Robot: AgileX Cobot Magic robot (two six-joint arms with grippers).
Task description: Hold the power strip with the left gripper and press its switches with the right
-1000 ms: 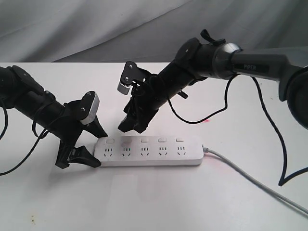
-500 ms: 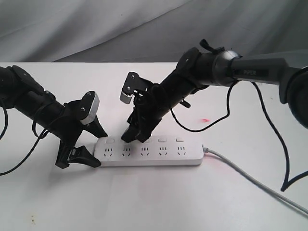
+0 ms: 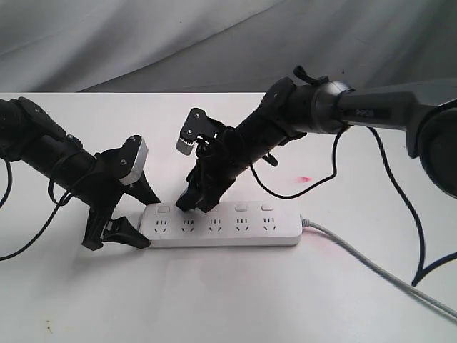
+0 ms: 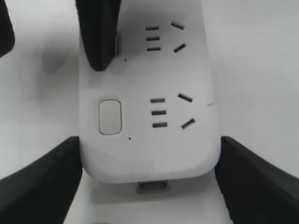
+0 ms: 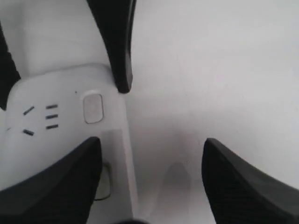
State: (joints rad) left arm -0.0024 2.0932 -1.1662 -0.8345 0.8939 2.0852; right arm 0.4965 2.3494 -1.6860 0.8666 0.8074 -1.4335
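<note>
While the left gripper point(image 3: 147, 223) brackets the cordless end of the power strip point(image 3: 221, 230) on the white table point(image 3: 214, 300) — jaws wide, touching both sides — the hold looks done. The right gripper point(image 3: 196, 206), fingers spread and empty, rests one tip on the second of the switches point(image 3: 240, 208); three beyond seem left. Smooth rounded white plastic, grey cord point(image 3: 371, 268).

I'm not seeing the 2nd switch in the ext. view: a fingertip of the right gripper point(image 3: 195, 205) is covering it, so contact isn't readable. The grey cord point(image 3: 385, 270) is running off the frame's right edge. L wrist cam is cropping the power strip point(image 4: 149, 149) after two socket groups. R wrist cam is looking soft.
</note>
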